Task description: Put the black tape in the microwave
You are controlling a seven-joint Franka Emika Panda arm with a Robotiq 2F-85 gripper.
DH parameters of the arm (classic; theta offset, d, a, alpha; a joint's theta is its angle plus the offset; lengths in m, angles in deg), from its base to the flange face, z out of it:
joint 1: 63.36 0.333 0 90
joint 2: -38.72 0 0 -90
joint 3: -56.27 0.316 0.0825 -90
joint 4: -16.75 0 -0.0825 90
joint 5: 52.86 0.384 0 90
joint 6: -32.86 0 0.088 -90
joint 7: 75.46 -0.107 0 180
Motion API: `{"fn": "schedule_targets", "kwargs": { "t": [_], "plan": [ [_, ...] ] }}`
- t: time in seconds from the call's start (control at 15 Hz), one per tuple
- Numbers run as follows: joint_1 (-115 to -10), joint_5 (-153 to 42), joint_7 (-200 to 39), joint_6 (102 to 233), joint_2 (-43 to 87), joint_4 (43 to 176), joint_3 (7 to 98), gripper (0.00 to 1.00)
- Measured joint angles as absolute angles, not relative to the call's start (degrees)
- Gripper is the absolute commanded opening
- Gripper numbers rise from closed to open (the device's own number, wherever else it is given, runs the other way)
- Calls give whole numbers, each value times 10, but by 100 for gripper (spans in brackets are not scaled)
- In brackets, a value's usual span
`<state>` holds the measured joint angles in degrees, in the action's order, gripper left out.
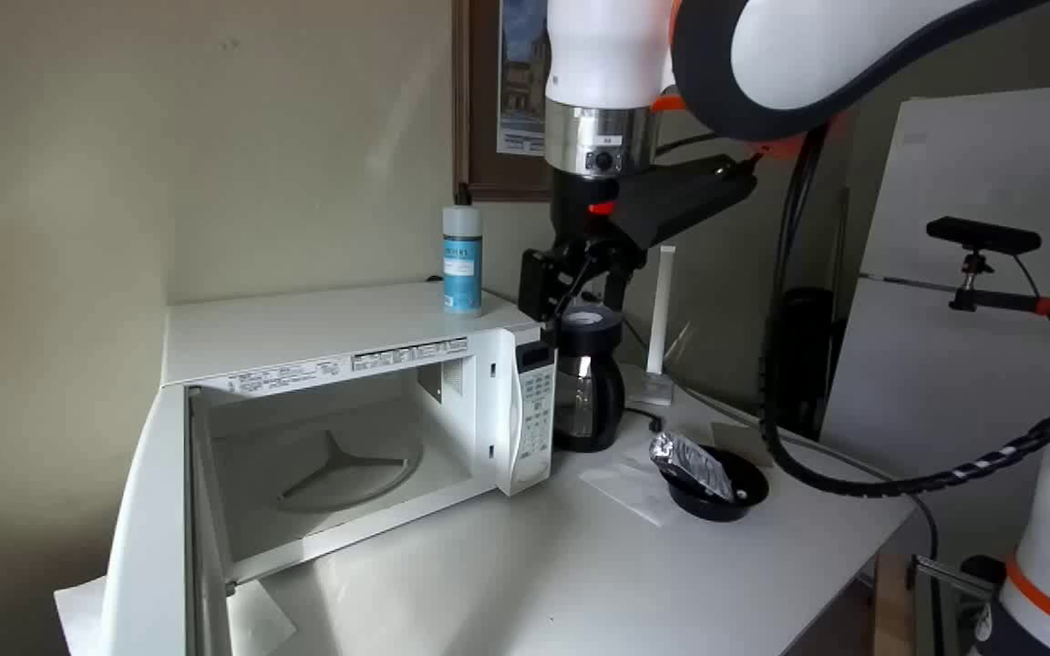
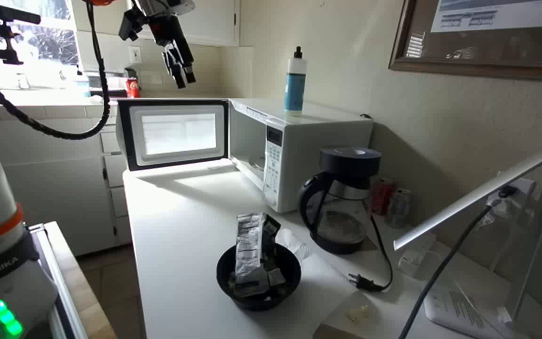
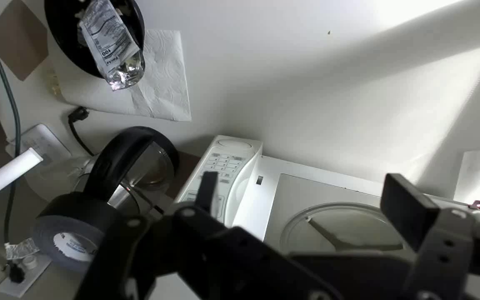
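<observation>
The black tape [image 3: 71,221] is a thick roll with a pale core, lying flat on top of the coffee jug. It shows in both exterior views [image 1: 591,334] [image 2: 350,163] and at the lower left of the wrist view. The white microwave [image 1: 334,333] stands with its door wide open; its turntable shows inside. It also shows in an exterior view [image 2: 325,155] and in the wrist view [image 3: 261,204]. My gripper [image 3: 308,196] is open and empty, high in the air and apart from the tape. It also shows in both exterior views [image 1: 577,296] [image 2: 185,81].
The black coffee jug [image 2: 339,221] stands beside the microwave's control panel. A soap bottle [image 1: 462,260] stands on the microwave. A black bowl [image 2: 259,301] with a silvery wrapper [image 2: 250,252] is on the table. Cans [image 2: 384,195], a white lamp [image 2: 480,193] and cables are nearby.
</observation>
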<state>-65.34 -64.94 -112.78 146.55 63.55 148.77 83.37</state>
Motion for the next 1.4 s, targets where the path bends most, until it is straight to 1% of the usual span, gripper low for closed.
{"fn": "schedule_targets", "kwargs": {
  "t": [0.4,0.6,1.0,1.4],
  "plan": [
    [-653,-649,-1128,1465,635,1488,834,100],
    [-645,-649,-1136,1464,635,1488,809,100],
    [-662,-649,-1158,1438,638,1496,702,100],
    [-696,-598,-1095,1516,631,1535,567,100]
  ]
}}
